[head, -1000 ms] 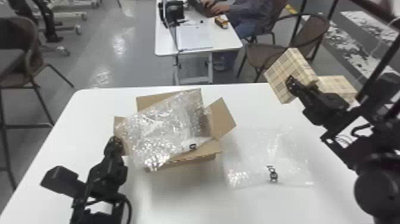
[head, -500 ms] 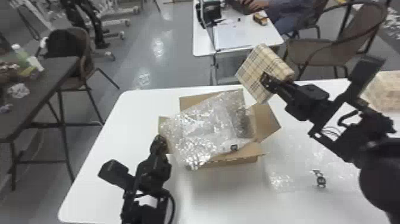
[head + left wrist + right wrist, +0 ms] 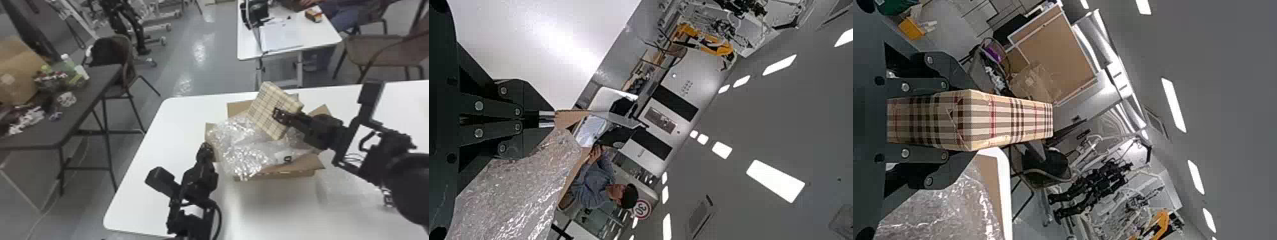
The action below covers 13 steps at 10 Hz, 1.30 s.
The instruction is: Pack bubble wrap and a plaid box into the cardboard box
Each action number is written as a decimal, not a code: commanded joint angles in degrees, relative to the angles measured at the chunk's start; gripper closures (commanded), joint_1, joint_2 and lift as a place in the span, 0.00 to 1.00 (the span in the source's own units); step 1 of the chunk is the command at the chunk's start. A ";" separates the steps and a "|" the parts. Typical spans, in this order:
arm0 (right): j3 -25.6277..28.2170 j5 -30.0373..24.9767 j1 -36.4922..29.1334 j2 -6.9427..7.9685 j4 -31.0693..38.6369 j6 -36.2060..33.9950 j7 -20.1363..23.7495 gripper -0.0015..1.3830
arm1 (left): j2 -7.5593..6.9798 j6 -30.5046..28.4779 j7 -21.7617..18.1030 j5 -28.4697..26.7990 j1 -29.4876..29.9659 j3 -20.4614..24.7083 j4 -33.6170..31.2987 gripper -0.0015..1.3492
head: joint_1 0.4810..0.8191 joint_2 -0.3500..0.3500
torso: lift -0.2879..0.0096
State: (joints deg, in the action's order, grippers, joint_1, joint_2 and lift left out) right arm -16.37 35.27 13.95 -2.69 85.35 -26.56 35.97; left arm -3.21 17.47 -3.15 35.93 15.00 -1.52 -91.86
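Right claw (image 3: pixel 281 115) is gripping plaid box (image 3: pixel 263 110); bubble wrap (image 3: pixel 236 146) is covering cardboard box (image 3: pixel 297 174) below, near table's (image 3: pixel 150 182) far edge. Left claw (image 3: pixel 206 149) is pinching flap (image 3: pixel 570 118).

Black arms (image 3: pixel 196 183), round silver screws (image 3: pixel 478 106), looped black cable (image 3: pixel 218 217), boxy housing (image 3: pixel 160 181).

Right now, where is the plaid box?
In the head view, right of centre: the right claw holds the plaid box over the bubble wrap draped across the cardboard box.

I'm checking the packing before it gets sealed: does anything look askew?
Yes: the bubble wrap spills over the near-left edge of the cardboard box instead of lying tucked inside, so it looks askew.
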 commanded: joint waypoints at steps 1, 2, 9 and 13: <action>0.02 -0.82 0.20 0.05 -1.94 -0.77 -0.11 0.64 | 0.04 0.10 -0.10 0.11 0.03 -0.06 0.01 0.89 | 0.63 0.99 | 0.60; 0.02 -1.79 0.20 0.14 -2.47 -1.12 -0.37 0.64 | 0.04 0.19 -0.10 0.11 0.03 -0.06 0.01 0.89 | 0.63 0.99 | 0.60; 5.73 -6.36 -2.17 0.14 4.38 -1.30 -0.81 0.08 | 0.04 0.37 -0.28 0.46 -0.23 0.20 0.01 0.89 | 0.63 0.97 | 0.60; 19.27 -18.31 -11.22 -1.97 17.48 8.46 -0.81 0.08 | -0.22 0.02 -0.46 0.46 -0.23 0.12 0.01 0.89 | 0.63 0.80 | 0.60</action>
State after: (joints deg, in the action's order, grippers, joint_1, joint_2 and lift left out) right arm 1.32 17.50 4.25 -4.09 102.05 -20.46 35.16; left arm -3.33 17.53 -3.61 36.39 14.70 -1.40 -91.84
